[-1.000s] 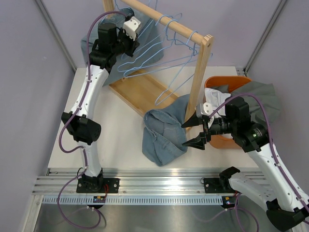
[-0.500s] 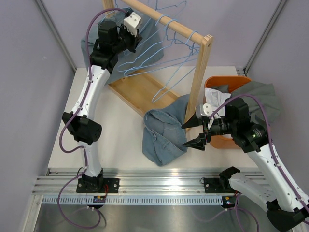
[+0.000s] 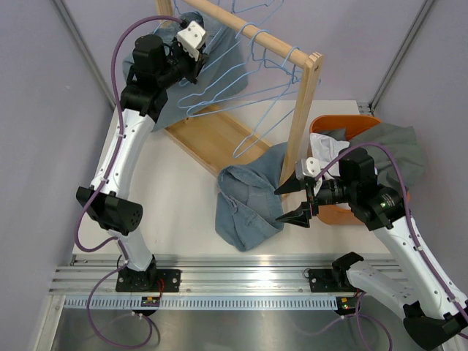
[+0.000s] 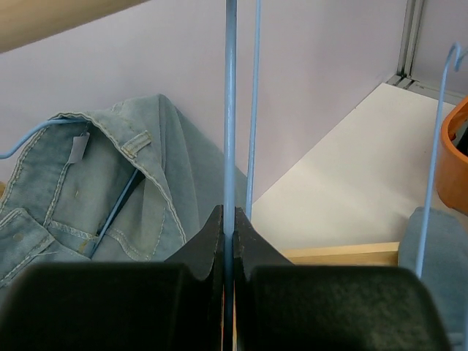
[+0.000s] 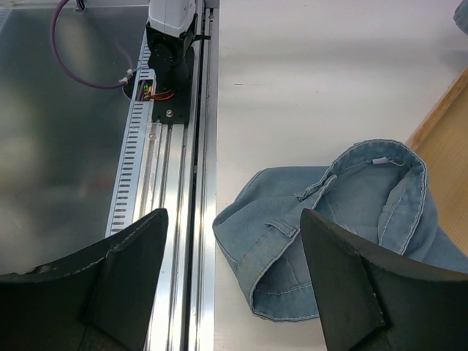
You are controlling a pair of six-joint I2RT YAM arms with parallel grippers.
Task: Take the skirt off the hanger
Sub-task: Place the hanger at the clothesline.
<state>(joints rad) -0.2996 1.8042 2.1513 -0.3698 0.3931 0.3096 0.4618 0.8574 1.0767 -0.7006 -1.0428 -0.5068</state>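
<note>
The desk (image 3: 183, 197) carries a wooden rack (image 3: 303, 110) with blue wire hangers on its rail. The skirt (image 4: 95, 190), denim, hangs at the rack's far left end with a hanger wire inside its waistband. A second skirt (image 3: 245, 205) lies crumpled on the desk by the rack's near post, beside an orange basket (image 3: 338, 213) of clothes. My right pincer (image 3: 278, 204) hovers over that second skirt, jaws wide apart, holding nothing. My left pincer (image 4: 228, 227) is up at the rack, clamped on a hanger (image 4: 231, 110) wire just beside the skirt; I cannot tell whether that wire carries it.
</note>
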